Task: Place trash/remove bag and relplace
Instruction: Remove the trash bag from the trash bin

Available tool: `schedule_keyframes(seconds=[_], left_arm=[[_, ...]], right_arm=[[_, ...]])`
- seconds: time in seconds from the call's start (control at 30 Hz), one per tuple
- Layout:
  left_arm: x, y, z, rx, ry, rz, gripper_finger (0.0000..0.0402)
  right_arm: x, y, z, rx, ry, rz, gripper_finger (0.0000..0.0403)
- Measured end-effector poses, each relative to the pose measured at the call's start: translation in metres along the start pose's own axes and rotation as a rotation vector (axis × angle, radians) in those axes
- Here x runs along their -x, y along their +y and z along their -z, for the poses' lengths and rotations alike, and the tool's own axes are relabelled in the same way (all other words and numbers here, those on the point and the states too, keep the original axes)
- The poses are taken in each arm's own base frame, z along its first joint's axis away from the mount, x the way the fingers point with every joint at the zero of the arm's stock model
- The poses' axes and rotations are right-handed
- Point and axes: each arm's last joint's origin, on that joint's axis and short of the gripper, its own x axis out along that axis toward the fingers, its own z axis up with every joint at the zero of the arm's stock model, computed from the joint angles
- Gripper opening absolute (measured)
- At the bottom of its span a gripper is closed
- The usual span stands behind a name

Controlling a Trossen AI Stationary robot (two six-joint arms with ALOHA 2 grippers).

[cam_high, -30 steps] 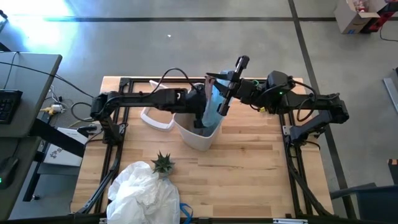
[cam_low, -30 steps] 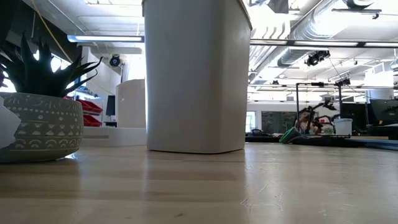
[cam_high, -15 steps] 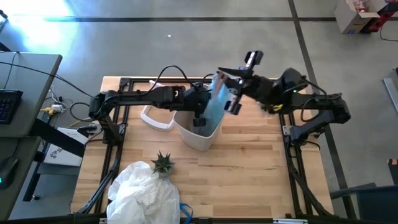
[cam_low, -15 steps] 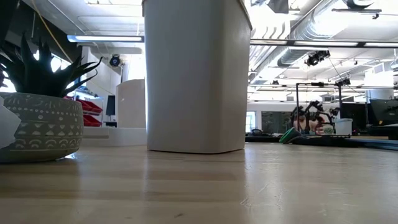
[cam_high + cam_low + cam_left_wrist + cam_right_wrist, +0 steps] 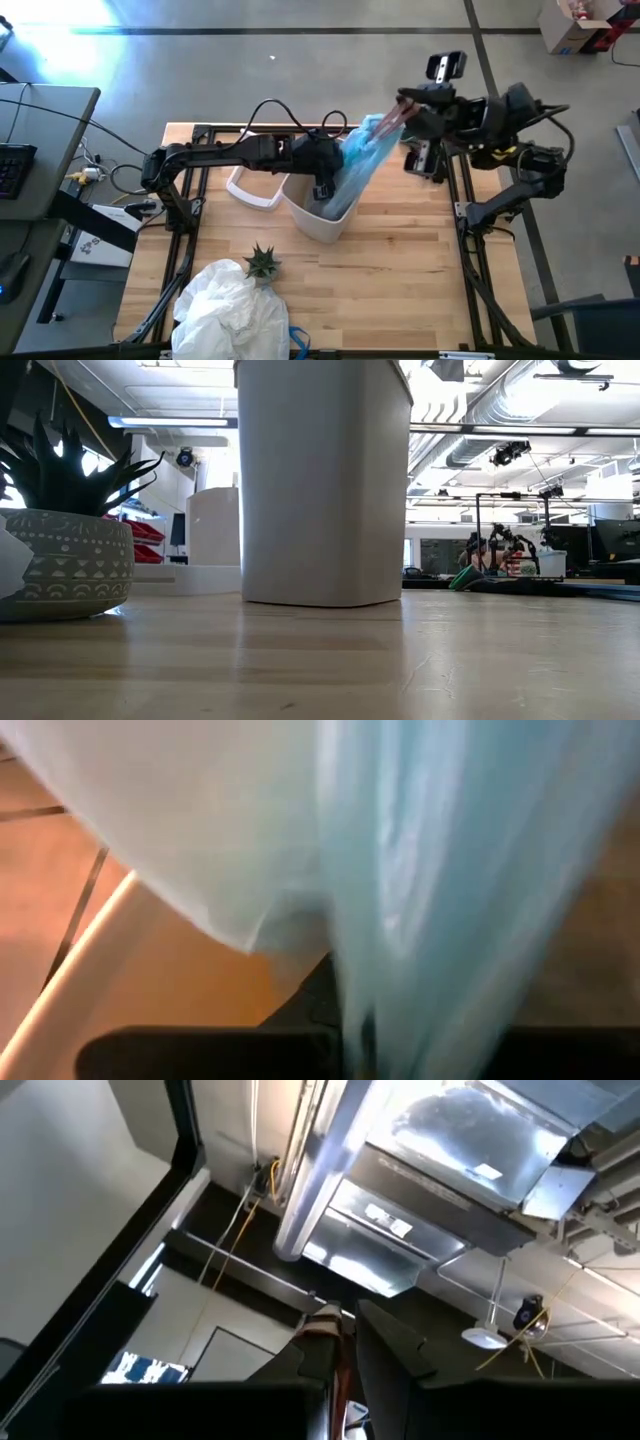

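Note:
The white bin (image 5: 318, 212) stands upright on the table; the low view shows its wall (image 5: 322, 480). The light-blue bag (image 5: 355, 165) stretches slantwise out of the bin's mouth up to my right gripper (image 5: 397, 112), which is raised above the table's far right part and is shut on the bag. My left gripper (image 5: 323, 180) is at the bin's far-left rim, right against the bag, which fills the left wrist view (image 5: 420, 870). No trash pieces show. My right gripper pinches the bag's gathered top end (image 5: 385, 122) between its two fingers. The fingers point up and away, toward the ceiling in the right wrist view. The bag hangs from them in a taut slanting band, with its lower end (image 5: 338, 203) still inside the bin.
A white bin lid (image 5: 250, 190) lies left of the bin. A small green potted plant (image 5: 263, 262) (image 5: 65, 560) stands near the front, beside a heap of white plastic (image 5: 230, 308). Bare wood lies to the right of the bin (image 5: 410, 260).
My right gripper has risen and swung toward the table's right edge, tipping its fingers upward. The bag has come with it: its top is drawn out of the bin and pulled taut, while its bottom stays inside. The bin has shifted slightly.

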Motion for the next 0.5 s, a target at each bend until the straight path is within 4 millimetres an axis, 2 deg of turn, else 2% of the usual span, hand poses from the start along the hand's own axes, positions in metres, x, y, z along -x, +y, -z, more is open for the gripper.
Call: schedule_keyframes(seconds=[0.17, 0.3, 0.4, 0.5], left_arm=[[0.0, 0.0, 0.0, 0.008, 0.002, -0.001, 0.0], [0.01, 0.001, 0.001, 0.013, -0.013, 0.058, 0.0], [0.027, 0.005, -0.001, 0.017, -0.063, 0.076, 0.0003], [0.055, 0.013, -0.005, 0.033, -0.145, 0.058, 0.002]], right_arm=[[-0.002, -0.005, -0.01, -0.017, -0.002, -0.011, 0.0021], [-0.002, -0.004, -0.006, -0.046, 0.094, -0.01, 0.0021], [-0.002, -0.003, -0.004, -0.047, 0.121, -0.01, 0.0021], [-0.003, -0.003, -0.002, -0.044, 0.131, -0.01, 0.0021]])
